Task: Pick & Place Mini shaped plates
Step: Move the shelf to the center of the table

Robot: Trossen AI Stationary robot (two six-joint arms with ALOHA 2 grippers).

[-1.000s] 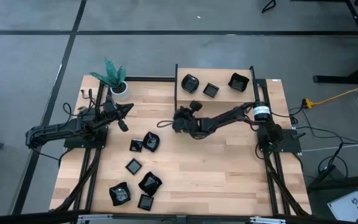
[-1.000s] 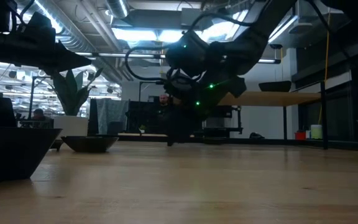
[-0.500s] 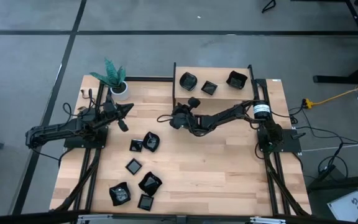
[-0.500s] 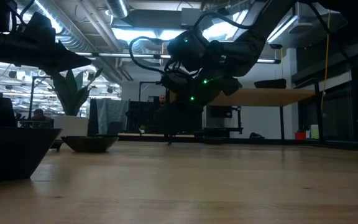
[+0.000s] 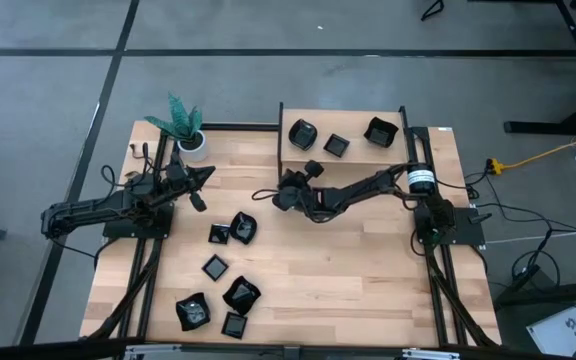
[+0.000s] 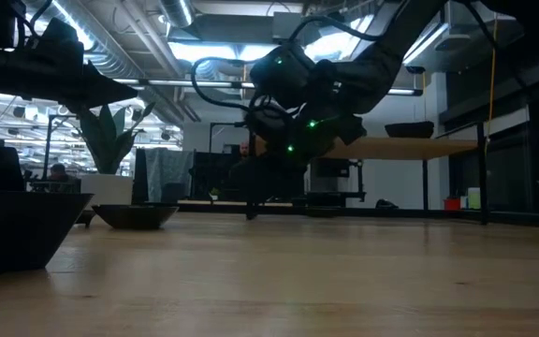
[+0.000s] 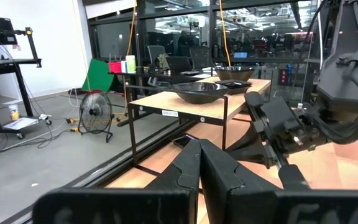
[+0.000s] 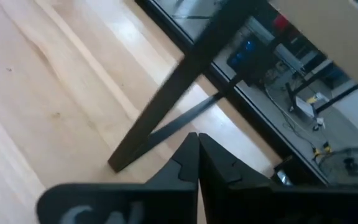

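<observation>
Right gripper, fingers pressed together and empty, hangs beside the raised shelf carrying three mini shaped plates; six more wait on the table, likely next pickups

A lab: ceiling ducts, tripods, a floor fan, cables.

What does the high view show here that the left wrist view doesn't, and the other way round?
Of the two, only the high view shows the six glossy black mini plates lying loose on the wooden table and the white pot with a green plant. Of the two, only the left wrist view shows a floor fan. Both show the raised wooden shelf carrying black plates and the right arm.
</observation>
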